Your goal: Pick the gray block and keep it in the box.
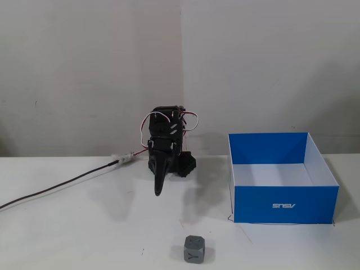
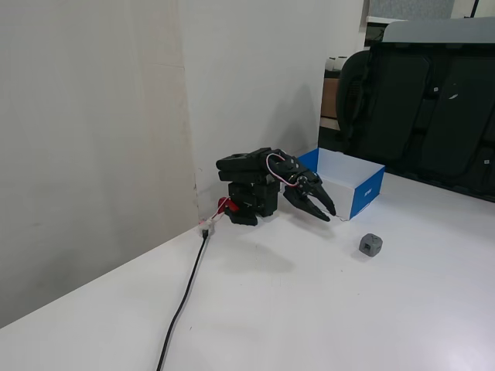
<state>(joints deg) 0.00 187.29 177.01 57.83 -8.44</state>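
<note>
On the white surface (image 1: pixel 67 236), in a fixed view: gray block (image 1: pixel 195 249), near the front edge, well apart from the end effector (image 1: pixel 158 191), which hangs behind and to its left, tip down, empty; the spread of its jaws cannot be told here. Blue box (image 1: pixel 284 205) at right, open-topped. In a fixed view from the side: end effector (image 2: pixel 329 213) spread, holding nothing; gray block (image 2: pixel 370 245) lower right of it, apart; blue box (image 2: pixel 366 194) behind; black cable (image 2: pixel 184 297) trailing forward.
</note>
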